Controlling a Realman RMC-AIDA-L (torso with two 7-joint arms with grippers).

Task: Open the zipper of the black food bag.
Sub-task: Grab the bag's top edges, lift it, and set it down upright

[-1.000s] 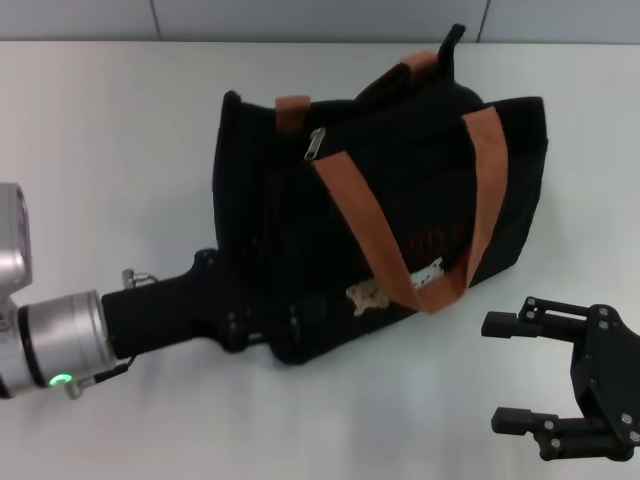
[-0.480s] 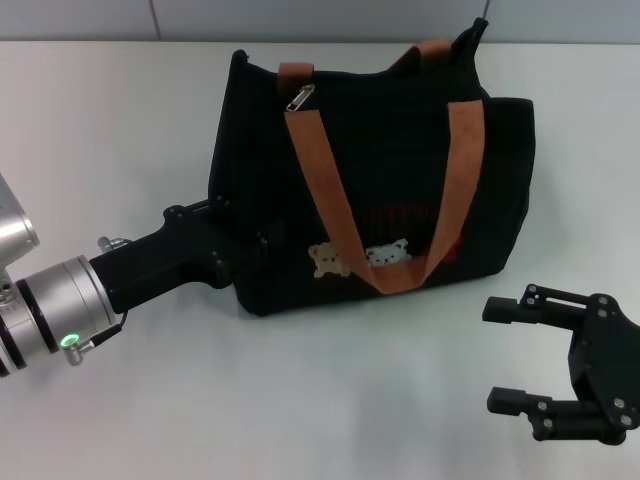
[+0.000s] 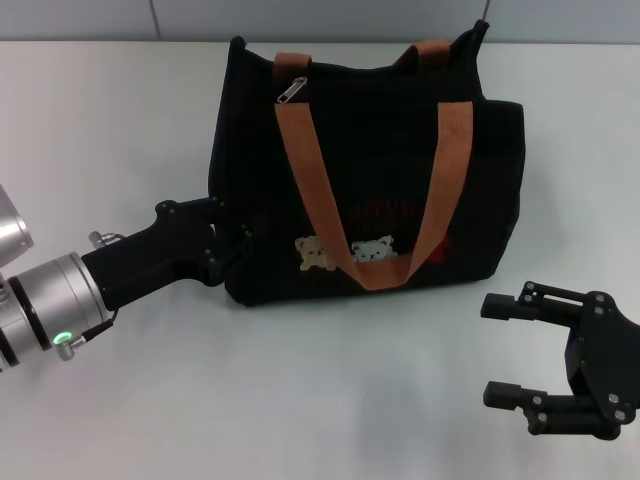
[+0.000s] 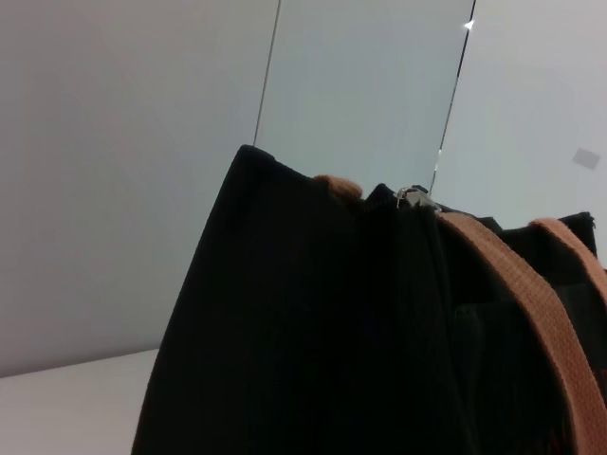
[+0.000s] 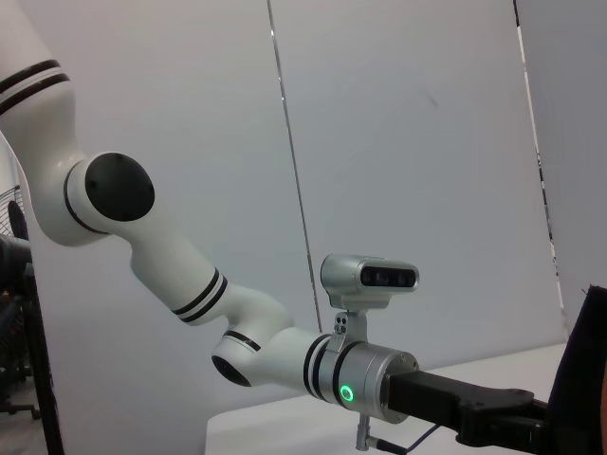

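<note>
The black food bag [image 3: 380, 150] stands upright on the white table, brown-orange handle strap [image 3: 310, 190] and bear patch [image 3: 345, 252] facing me. The zipper's silver pull tab [image 3: 291, 90] hangs near the top seam's left end. My left gripper [image 3: 232, 255] is pressed against the bag's lower left end, closing on the fabric there. The left wrist view looks up the bag's side [image 4: 285, 332] to the pull tab [image 4: 413, 199]. At the lower right, my right gripper [image 3: 490, 350] hangs open and empty, apart from the bag.
The white table [image 3: 320, 400] runs to a grey wall [image 3: 300, 18] just behind the bag. In the right wrist view, the left arm [image 5: 370, 379] crosses in front of that wall and the bag's edge [image 5: 590, 379] shows.
The bag turned, with its bear patch now facing me. The left gripper moved left with the bag. The right gripper barely moved.
</note>
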